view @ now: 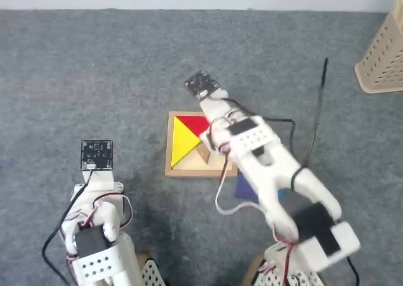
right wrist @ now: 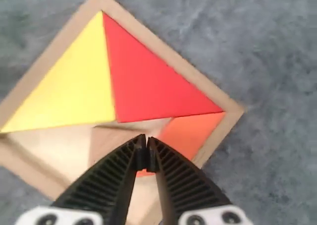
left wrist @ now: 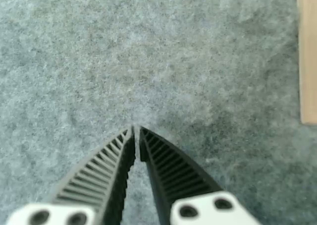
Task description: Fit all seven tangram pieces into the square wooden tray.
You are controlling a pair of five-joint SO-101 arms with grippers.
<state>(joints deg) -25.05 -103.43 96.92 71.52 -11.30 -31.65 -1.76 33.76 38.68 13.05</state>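
With your right gripper [right wrist: 147, 138] pressed together, you needed gentle nudges to seat the orange piece [right wrist: 190, 133] at its tips flush in the tray [right wrist: 173, 60].

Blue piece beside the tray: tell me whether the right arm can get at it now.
Probably, after pulling back. The blue piece lies on the carpet under the right arm, whose jaws are shut over the wooden tray.
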